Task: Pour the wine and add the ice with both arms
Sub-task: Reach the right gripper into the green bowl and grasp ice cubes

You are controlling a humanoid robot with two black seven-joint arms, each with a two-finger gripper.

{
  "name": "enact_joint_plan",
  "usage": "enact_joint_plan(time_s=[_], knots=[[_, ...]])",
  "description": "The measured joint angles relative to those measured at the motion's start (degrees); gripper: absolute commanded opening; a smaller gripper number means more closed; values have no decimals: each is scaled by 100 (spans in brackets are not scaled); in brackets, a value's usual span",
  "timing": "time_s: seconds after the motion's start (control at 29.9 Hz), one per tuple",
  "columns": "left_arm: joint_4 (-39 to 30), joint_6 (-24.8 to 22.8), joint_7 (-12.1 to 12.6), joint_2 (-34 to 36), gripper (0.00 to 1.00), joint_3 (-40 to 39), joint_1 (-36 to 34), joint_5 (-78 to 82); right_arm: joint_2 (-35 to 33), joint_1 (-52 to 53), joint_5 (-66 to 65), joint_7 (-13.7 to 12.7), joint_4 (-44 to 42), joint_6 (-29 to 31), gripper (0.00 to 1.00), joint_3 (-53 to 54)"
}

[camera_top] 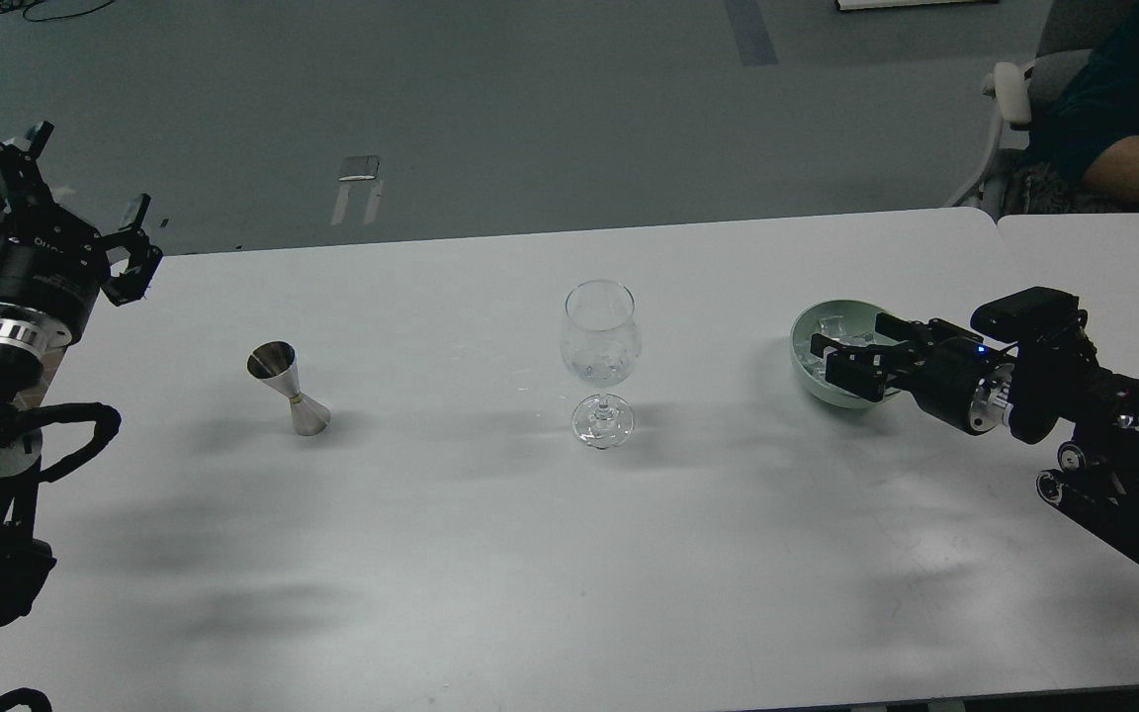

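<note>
A clear stemmed glass [601,348] stands upright at the table's middle. A pale green bowl [805,368] to its right holds the ice [832,325], small clear cubes, mostly hidden by my right gripper. My right gripper [854,346] is open and reaches into the bowl from the right, its fingers just above or among the cubes; I cannot tell whether it touches them. A steel jigger [289,389] stands tilted at the left. My left gripper [85,198] is open and empty, raised beyond the table's far left corner, well apart from the jigger.
The white table [490,554] spans the view, and a second table [1103,252] adjoins it at the right. A seated person [1123,129] and a chair [1009,94] are behind the far right corner. My right arm's links [1113,465] lie over the table's right side.
</note>
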Motion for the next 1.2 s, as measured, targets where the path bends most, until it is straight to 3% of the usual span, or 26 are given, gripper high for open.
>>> enact_joint_plan(time_s=[0.3, 0.6, 1.2], knots=[[-28, 0, -1, 0, 98, -5, 2, -7, -26, 18, 0, -108, -34, 214, 75, -94], [-35, 0, -1, 0, 98, -9, 2, -19, 0, 153, 0, -162, -147, 257, 64, -147], [-42, -7, -10, 5, 98, -9, 2, -51, 10, 363, 18, -175, -158, 550, 64, -305]])
